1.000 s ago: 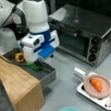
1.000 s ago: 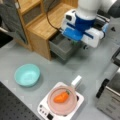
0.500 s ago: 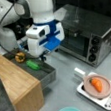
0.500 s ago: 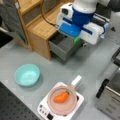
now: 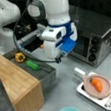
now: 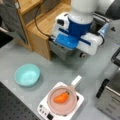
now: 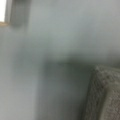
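No writing is reading clearly. A carrot is lying in a pink pan; tool state: cannot tell.

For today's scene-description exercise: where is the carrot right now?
The carrot lies in the pink pan on the small white stove, at a front view's lower right, in front of the toaster oven; in a front view it sits bottom centre, right of the teal bowl.
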Robot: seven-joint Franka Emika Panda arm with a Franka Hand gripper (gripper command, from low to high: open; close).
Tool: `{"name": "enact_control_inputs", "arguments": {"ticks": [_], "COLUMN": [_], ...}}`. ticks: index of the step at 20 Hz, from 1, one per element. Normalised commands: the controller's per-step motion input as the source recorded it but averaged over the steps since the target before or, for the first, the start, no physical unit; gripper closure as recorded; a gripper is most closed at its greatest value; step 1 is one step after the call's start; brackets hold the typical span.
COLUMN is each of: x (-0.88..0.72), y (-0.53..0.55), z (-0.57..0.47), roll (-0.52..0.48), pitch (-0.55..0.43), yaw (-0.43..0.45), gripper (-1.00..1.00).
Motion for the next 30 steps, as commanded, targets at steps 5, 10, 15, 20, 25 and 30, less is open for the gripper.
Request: {"name": "enact_control_inputs", "arguments": {"ticks": [5, 10, 15, 20, 25, 30], "x": [0.45, 0.35, 0.40, 0.48, 0.45, 0.43], "y": [0.32, 0.23, 0.14, 0.08, 0.06, 0.09], "z": [-0.02, -0.08, -0.12, -0.11, -0.02, -0.01], "roll": [0.036, -0.036, -0.152, -0.196, -0.242, -0.320], "pitch": [0.105, 0.070, 0.099, 0.114, 0.120, 0.112], "yaw": [-0.085, -0.076, -0.088, -0.059, -0.043, -0.029], "gripper": [-1.00, -1.00, -1.00, -1.00, -1.00, -1.00]}}
